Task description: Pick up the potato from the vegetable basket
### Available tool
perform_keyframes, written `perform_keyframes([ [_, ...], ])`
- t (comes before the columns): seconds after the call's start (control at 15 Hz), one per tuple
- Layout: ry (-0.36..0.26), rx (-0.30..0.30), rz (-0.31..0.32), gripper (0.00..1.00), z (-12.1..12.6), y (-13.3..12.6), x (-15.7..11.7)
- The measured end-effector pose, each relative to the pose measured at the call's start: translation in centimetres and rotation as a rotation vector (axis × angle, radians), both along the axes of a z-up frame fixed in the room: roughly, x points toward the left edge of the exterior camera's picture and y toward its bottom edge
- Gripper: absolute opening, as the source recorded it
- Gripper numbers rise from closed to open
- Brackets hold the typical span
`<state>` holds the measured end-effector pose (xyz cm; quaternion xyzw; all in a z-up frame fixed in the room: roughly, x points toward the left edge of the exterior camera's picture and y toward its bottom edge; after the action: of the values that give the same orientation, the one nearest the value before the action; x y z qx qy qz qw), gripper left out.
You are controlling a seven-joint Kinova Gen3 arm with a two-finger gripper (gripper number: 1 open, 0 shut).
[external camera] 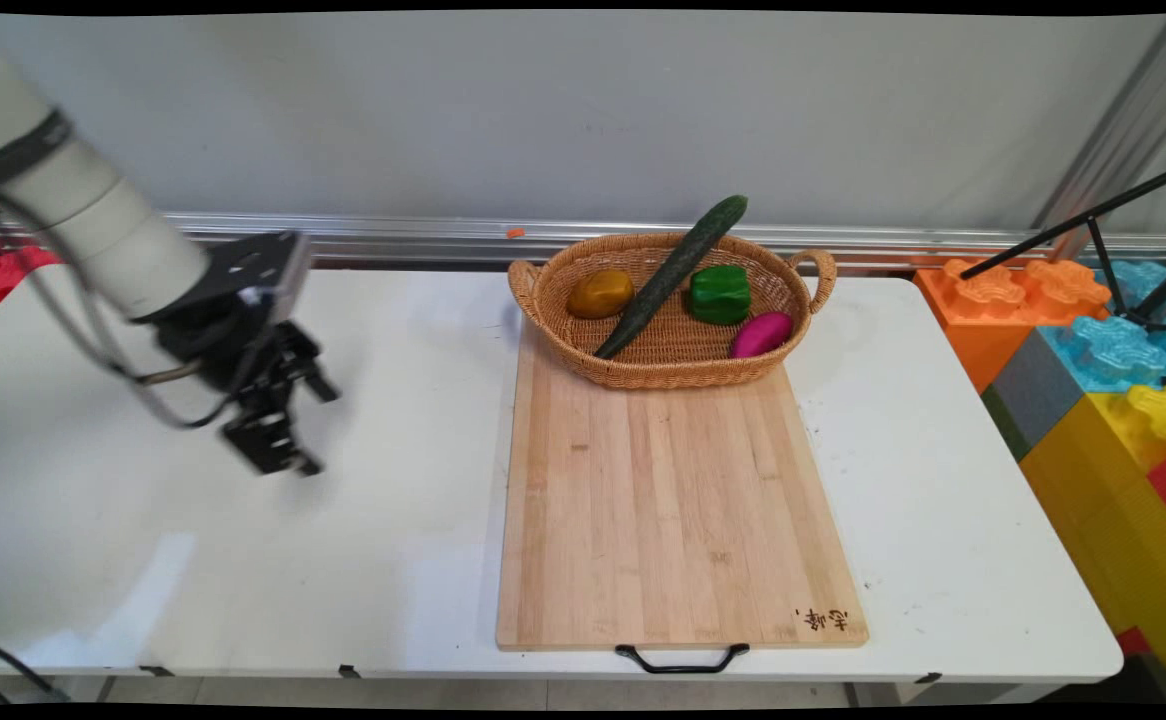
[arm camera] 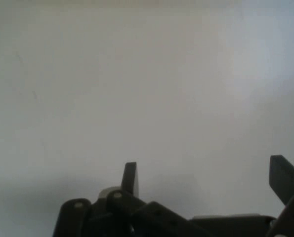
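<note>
The hand (external camera: 288, 420) was held over the bare left half of the surface (external camera: 143, 540), its fingers (arm camera: 130, 178) spread apart with nothing between them; in the hand view only blank white surface was seen past them. Nothing was touched by it. All the things lay well apart from it, toward 3 o'clock.

A board (external camera: 663, 500) lay at the middle of the surface, its black handle (external camera: 681, 660) at 6 o'clock. A basket (external camera: 553, 300) was set on the board's far end, at 12 o'clock. A cucumber (external camera: 678, 270) lay slantwise in it, its tip jutting past the far rim. A potato (external camera: 600, 294) lay at 9 o'clock of the cucumber, a pepper (external camera: 720, 294) at 3 o'clock, and a purple piece (external camera: 761, 334) near the rim at 4 o'clock.

Risks were judged as follows. Had the hand been lowered to the surface, a sideways sweep could have scraped the fingers or caught the board's edge and shifted board and basket together. The leaning cucumber could have been tipped out by a slight knock on the basket. The slack cables (external camera: 113, 350) could have dragged across the surface.
</note>
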<state>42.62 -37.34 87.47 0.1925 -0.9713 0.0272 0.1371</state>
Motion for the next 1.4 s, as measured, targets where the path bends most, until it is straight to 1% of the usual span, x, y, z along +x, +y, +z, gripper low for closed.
perform_keyframes([
  [0.2, 0.024, -0.043, 0.067, 1.0, 1.9, -2.9, -5.0],
  [0.33, 0.039, -0.088, 0.116, 1.0, 3.3, -5.1, -8.1],
  [0.53, 0.053, -0.147, 0.162, 1.0, 4.6, -7.8, -11.0],
  [0.6, 0.055, -0.161, 0.172, 1.0, 4.8, -8.5, -11.6],
  [0.73, 0.055, -0.205, 0.199, 1.0, 5.0, -10.8, -13.3],
  [0.93, 0.048, -0.248, 0.215, 1.0, 4.6, -13.5, -14.6],
  [1.07, 0.041, -0.279, 0.224, 1.0, 3.7, -15.8, -15.4],
  [1.2, 0.034, -0.307, 0.234, 1.0, 2.3, -18.3, -16.1],
  [1.4, 0.03, -0.323, 0.255, 1.0, -0.6, -21.6, -16.6],
])
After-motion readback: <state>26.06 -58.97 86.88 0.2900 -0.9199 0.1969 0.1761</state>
